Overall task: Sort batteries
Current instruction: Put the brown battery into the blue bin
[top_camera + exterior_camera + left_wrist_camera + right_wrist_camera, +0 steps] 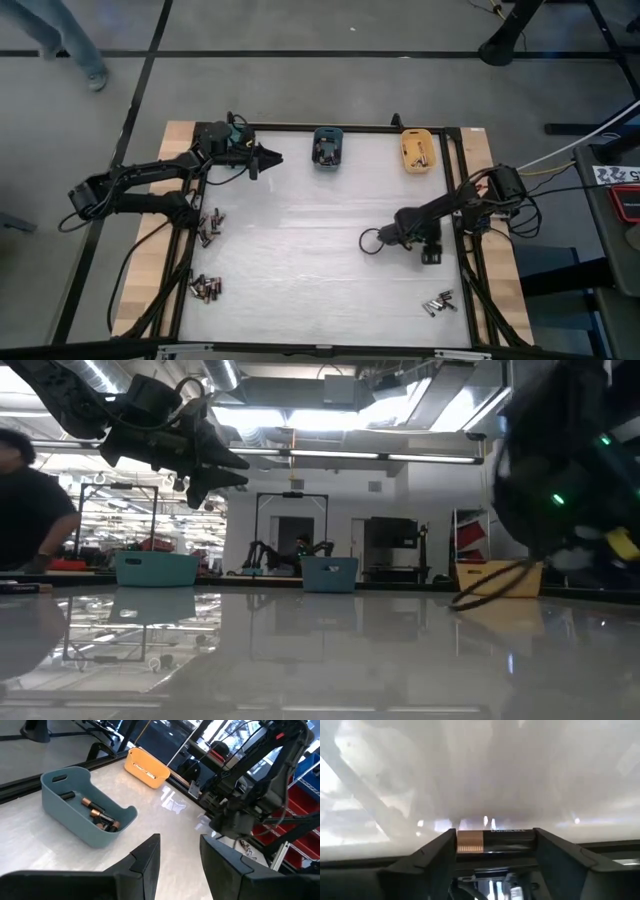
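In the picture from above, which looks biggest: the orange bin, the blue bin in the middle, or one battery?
1. Orange bin and blue bin: they look about alike, so I won't rank them.
2. One battery near the bottom right: far smaller.

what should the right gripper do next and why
Probably carry its battery to the blue bin in the middle and let go of it there. The right gripper sits low over the table with a copper-banded battery lying crosswise between its fingers, which are clamped on its two ends. Lifting need not wait, as it is already gripped.
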### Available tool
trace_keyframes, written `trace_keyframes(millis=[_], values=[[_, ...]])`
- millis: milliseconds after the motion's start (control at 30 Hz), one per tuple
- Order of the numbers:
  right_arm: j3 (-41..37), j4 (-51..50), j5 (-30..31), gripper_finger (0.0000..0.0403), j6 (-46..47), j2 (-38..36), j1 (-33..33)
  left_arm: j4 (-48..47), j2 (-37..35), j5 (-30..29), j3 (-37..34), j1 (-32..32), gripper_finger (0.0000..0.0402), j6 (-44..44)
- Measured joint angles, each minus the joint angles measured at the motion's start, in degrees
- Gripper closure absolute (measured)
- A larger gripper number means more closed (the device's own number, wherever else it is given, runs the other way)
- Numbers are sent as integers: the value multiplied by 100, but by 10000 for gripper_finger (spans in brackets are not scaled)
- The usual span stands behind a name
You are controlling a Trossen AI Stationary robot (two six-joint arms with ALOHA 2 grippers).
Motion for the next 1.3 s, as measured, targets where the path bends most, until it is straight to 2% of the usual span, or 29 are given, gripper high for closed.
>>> trace_keyframes(millis=[100,233,467,533,600,700,967,1133,1300], values=[[513,-181,202,151,-32,0,-4,0,-1,0,0,-1,273,0],[1367,-288,673,178,-275,-2,-4,0,-1,0,0,-1,273,-1],[2790,-69,2684,177,-1325,-4,-310,1,-1,136,0,0,273,-97],[3094,261,3060,169,-1768,-7,-553,1,-1,179,0,0,273,-129],[3359,751,3192,168,-2175,-7,-848,1,-1,206,0,-1,273,-133],[3633,1683,2901,172,-2587,-7,-1364,1,-1,214,0,-2,273,-187],[3805,4434,1839,174,-2582,38,-2811,-1,0,218,0,-1,273,-321],[3801,4709,1080,173,-2392,500,-3545,-15,1,220,0,-2,273,-325],[3798,5215,504,166,-1869,897,-3917,-7,1,236,0,6,273,-333]])
